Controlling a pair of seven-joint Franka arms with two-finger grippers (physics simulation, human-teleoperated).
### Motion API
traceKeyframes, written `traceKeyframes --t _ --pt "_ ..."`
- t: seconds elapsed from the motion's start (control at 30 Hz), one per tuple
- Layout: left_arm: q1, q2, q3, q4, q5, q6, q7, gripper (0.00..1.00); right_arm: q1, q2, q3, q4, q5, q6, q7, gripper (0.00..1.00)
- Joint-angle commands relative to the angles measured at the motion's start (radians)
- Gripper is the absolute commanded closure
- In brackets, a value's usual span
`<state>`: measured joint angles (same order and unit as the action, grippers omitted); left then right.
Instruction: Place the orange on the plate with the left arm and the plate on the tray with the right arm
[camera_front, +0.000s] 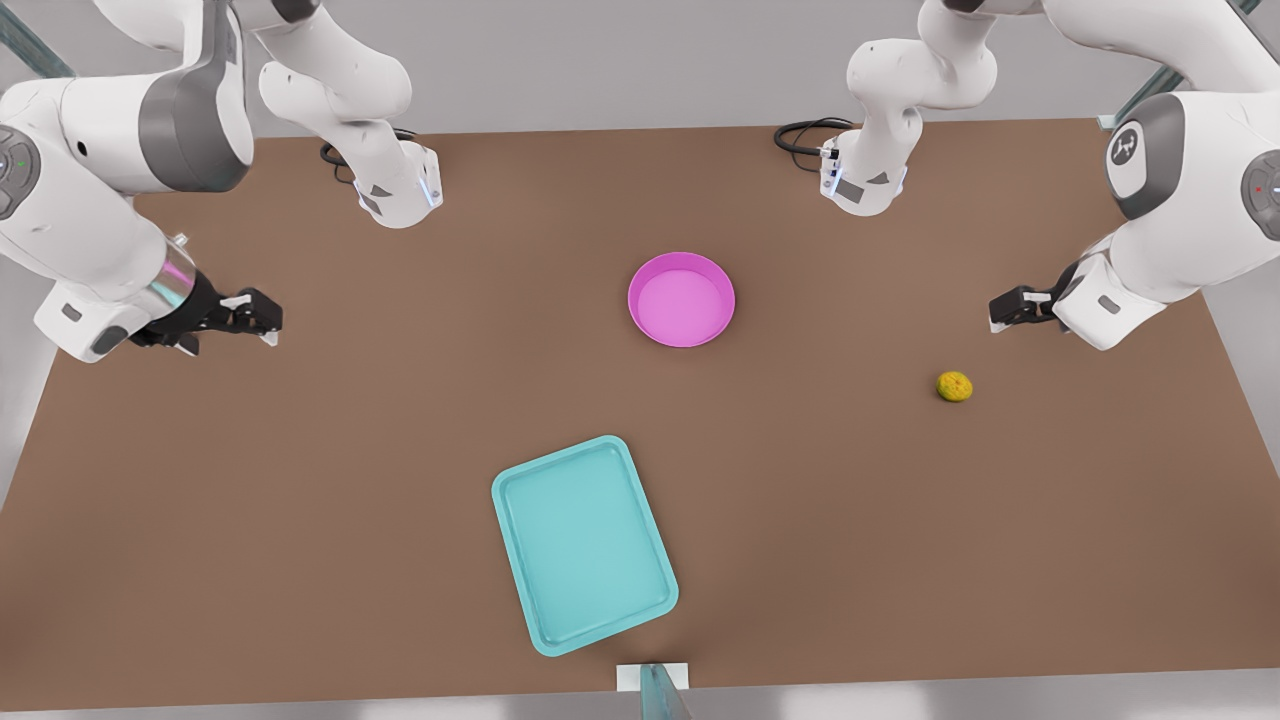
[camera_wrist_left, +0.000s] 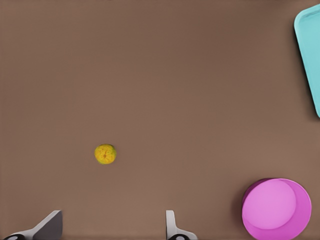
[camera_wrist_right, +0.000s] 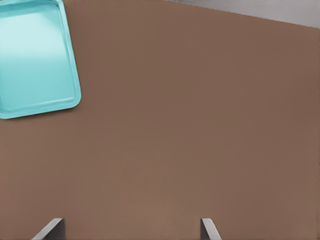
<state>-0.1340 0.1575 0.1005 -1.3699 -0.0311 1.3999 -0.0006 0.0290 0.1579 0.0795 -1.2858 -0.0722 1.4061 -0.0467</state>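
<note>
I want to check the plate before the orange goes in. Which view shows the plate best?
The front view: the plate is whole there, empty, apart from the tray and orange. The left wrist view cuts off its lower edge.

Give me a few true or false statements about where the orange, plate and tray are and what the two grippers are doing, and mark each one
1. The orange lies on the bare table, apart from the plate. True.
2. The plate already sits on the tray. False: it stands on the table, clear of the tray.
3. The left gripper is at the front view's right, near the orange, its fingers open. True.
4. The right gripper is shut on the plate. False: it is open at the front view's left, far from the plate, holding nothing.
5. Something lies in the tray. False: nothing rests in it.
</note>
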Motion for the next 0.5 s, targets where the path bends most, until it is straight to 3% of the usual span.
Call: traceKeyframes --t 0.0,0.07,0.13,0.2,0.27,0.33,0.47 --pt "0.002 -0.001 0.002 0.0 0.003 0.001 0.001 0.0 0.003 0.002 0.0 0.0 -0.003 0.034 -0.024 0.0" --pt "0.013 0.013 0.002 -0.054 -0.006 0.004 -0.009 0.0 0.003 0.006 0.0 0.0 -0.003 0.022 -0.032 0.0" --pt "0.016 0.185 0.004 -0.08 0.005 0.042 -0.035 0.0 0.003 0.012 0.0 0.002 -0.004 0.016 -0.03 0.0" --pt "0.056 0.125 0.01 -0.414 0.003 0.439 -0.016 0.0 0.003 0.018 0.0 0.006 -0.004 0.017 -0.03 0.0" --pt "0.062 0.129 0.011 -0.552 0.002 0.628 -0.016 0.0 0.003 0.022 0.0 0.008 -0.004 0.02 -0.03 0.0" --pt "0.063 0.134 0.018 -0.67 0.003 0.784 -0.001 0.0 0.003 0.022 0.0 0.006 -0.006 0.02 -0.028 0.0" --pt "0.077 0.145 0.09 -0.741 0.003 0.9 0.117 0.0 0.003 0.023 0.0 0.006 -0.006 0.022 -0.03 0.0"
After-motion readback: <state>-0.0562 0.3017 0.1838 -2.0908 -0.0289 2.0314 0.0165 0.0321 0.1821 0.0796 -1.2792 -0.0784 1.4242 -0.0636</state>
